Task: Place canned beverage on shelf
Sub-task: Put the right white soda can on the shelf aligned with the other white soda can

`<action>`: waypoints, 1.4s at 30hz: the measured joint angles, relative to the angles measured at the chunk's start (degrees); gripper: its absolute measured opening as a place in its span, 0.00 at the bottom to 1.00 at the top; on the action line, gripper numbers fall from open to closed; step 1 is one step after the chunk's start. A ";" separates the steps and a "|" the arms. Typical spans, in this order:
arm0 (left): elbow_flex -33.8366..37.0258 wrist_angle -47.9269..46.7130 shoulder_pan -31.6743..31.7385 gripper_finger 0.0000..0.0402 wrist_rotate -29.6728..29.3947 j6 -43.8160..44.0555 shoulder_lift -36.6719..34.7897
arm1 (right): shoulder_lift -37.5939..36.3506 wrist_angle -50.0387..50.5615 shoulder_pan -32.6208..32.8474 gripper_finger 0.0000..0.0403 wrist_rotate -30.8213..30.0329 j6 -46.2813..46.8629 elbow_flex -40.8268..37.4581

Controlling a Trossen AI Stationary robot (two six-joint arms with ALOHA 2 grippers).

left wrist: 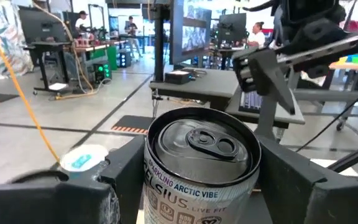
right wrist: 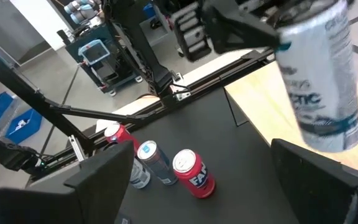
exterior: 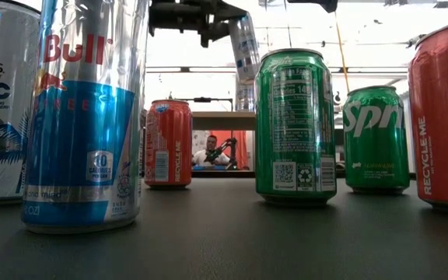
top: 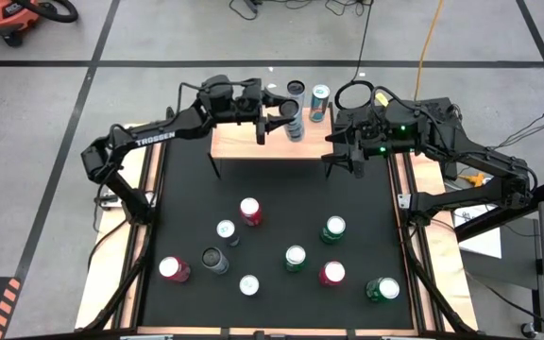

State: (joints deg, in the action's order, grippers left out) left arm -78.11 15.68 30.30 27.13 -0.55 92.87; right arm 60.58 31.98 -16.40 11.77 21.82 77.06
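Left gripper (exterior: pixel 236 27) holds tilted silver can (exterior: pixel 245 48) above shelf (exterior: pixel 222 120).

Orange vacuum (top: pixel 12 17) on floor, far left of the grippers; yellow cable (top: pixel 430 38) trailing beyond them; seated person (exterior: pixel 211 150) behind.

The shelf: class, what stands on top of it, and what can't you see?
On the shelf, two cans stand at its far edge. The left gripper holds a silver can over it. The arms cover part of the board, so that part stays unseen.

Overhead, table-level, two wrist views
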 joint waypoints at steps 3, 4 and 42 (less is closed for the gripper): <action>-2.94 -3.77 0.80 0.61 -0.18 -1.12 1.15 | 0.00 -0.01 0.00 0.89 0.00 -0.22 0.00; -3.77 -5.03 1.09 0.61 -0.09 -1.33 1.67 | 0.00 0.01 0.00 0.89 0.00 -0.22 0.00; -5.11 -6.67 1.03 0.64 -1.06 -3.27 8.45 | 0.00 -0.01 -0.08 0.89 0.00 -1.31 0.00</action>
State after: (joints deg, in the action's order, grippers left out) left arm -83.22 9.01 31.33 26.06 -3.82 101.32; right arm 60.58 31.97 -16.48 11.77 20.51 77.06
